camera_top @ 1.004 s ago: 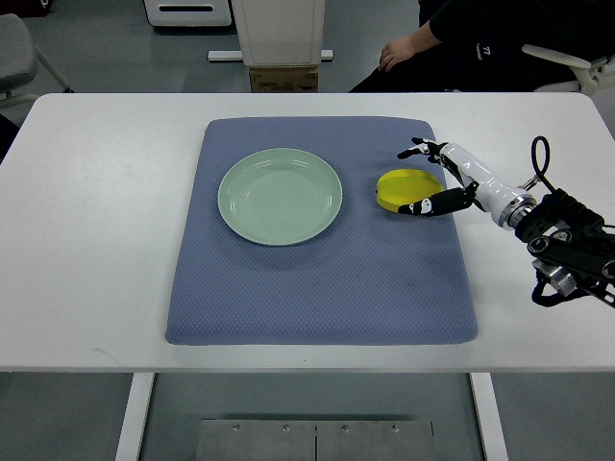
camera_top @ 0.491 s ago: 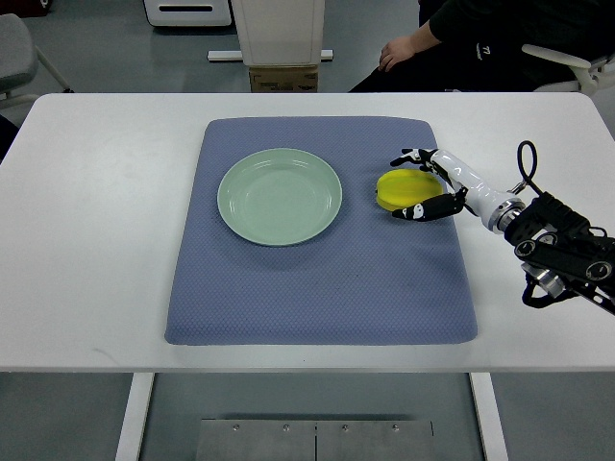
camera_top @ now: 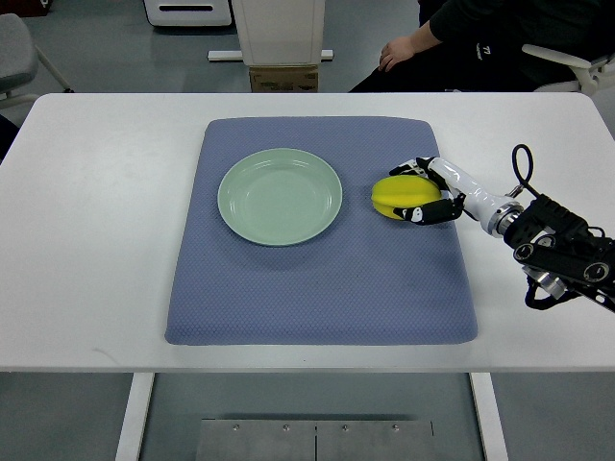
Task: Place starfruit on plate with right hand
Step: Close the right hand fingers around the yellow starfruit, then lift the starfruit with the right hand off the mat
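Note:
A yellow starfruit lies on the blue mat, to the right of the pale green plate. My right hand reaches in from the right edge, and its black-tipped fingers are curled around the fruit's right side, above and below it. The plate holds nothing. The left arm does not show.
The mat lies on a white table. Beyond the far table edge a seated person rests a hand on a knee. A white pedestal stands behind the table.
The right hand's fingers have closed in around the starfruit, which has tipped up and shifted slightly left. The forearm has dropped lower.

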Tool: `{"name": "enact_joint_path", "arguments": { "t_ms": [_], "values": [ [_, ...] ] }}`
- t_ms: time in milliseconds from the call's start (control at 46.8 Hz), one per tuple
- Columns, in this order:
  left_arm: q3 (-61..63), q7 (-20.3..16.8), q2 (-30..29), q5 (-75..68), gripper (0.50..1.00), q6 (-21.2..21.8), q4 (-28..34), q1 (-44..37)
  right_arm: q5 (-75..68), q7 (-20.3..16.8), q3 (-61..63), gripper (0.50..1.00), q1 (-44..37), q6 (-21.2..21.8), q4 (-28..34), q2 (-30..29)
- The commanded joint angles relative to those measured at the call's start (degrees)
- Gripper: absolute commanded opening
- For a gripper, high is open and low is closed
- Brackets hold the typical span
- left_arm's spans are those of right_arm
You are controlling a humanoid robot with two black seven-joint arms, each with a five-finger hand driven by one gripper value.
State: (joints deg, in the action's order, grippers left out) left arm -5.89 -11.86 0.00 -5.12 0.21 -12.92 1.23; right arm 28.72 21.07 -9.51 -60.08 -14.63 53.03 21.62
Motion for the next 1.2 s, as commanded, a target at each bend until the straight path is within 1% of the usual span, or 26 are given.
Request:
{"name": "enact_joint_path", "arguments": {
  "t_ms": [0,256,470,534,662,876,940,1068,1175],
  "values": [
    [0.0,0.0,0.0,-0.07,1.0,-0.03,0.0,0.0,-0.77,-0.07,0.02,0.5,-0.47,0.04,0.05,-0.26],
    [0.0,0.0,0.0,0.02,1.0,0.05,0.0,0.0,-2.88,0.02,0.46,0.5,-0.65,0.04,0.58,-0.7],
    [0.0,0.0,0.0,0.02,1.0,-0.04,0.0,0.0,-3.15,0.37,1.77,0.5,-1.18,0.83,0.76,-0.61],
    [0.0,0.0,0.0,-0.07,1.0,-0.03,0.0,0.0,-3.15,0.37,3.0,0.5,-1.53,1.53,0.76,-0.44],
    [0.0,0.0,0.0,0.02,1.0,0.05,0.0,0.0,-3.32,0.02,5.47,0.5,-2.49,4.6,0.76,0.09],
    [0.0,0.0,0.0,0.02,1.0,-0.03,0.0,0.0,-3.76,-0.24,6.17,0.5,-5.57,7.24,0.76,1.94],
    [0.0,0.0,0.0,0.02,1.0,0.05,0.0,0.0,-3.76,-0.77,6.08,0.5,-5.66,7.6,0.76,1.85],
    [0.0,0.0,0.0,0.02,1.0,-0.03,0.0,0.0,-4.03,-3.49,6.0,0.5,-6.27,7.77,0.76,0.8],
    [0.0,0.0,0.0,0.02,1.0,0.05,0.0,0.0,-4.11,-3.67,6.0,0.5,-6.89,7.77,0.58,-1.4]
  ]
}}
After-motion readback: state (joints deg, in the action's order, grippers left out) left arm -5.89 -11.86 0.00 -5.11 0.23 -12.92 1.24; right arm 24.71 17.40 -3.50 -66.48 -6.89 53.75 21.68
